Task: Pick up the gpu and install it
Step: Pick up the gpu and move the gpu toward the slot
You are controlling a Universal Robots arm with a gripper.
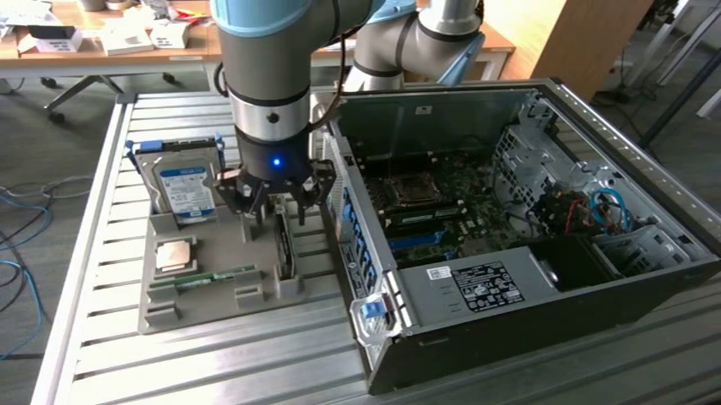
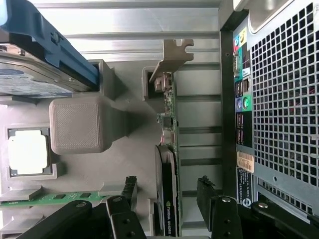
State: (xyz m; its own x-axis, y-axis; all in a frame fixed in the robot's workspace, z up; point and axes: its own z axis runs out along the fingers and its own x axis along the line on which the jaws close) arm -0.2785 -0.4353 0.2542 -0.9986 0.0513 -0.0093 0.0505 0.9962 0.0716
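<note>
Slatted table [image 1: 225,354]; end effector [image 2: 167,183] straddles upright gpu [image 2: 167,124], jaws apart.

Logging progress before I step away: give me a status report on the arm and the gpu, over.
Gripper open, fingers straddling the gpu. It stands on edge in the gray holder, not lifted. Computer case close alongside.

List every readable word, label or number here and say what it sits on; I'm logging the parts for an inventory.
"NVIDIA QUADRO", as best it reads: printed along the black edge of the gpu.
Blue label on the hard drive: too small to read.
Black-and-white label on the power supply: too small to read.
Tan sticker on the rear of the computer case: blurred, unreadable.
</note>
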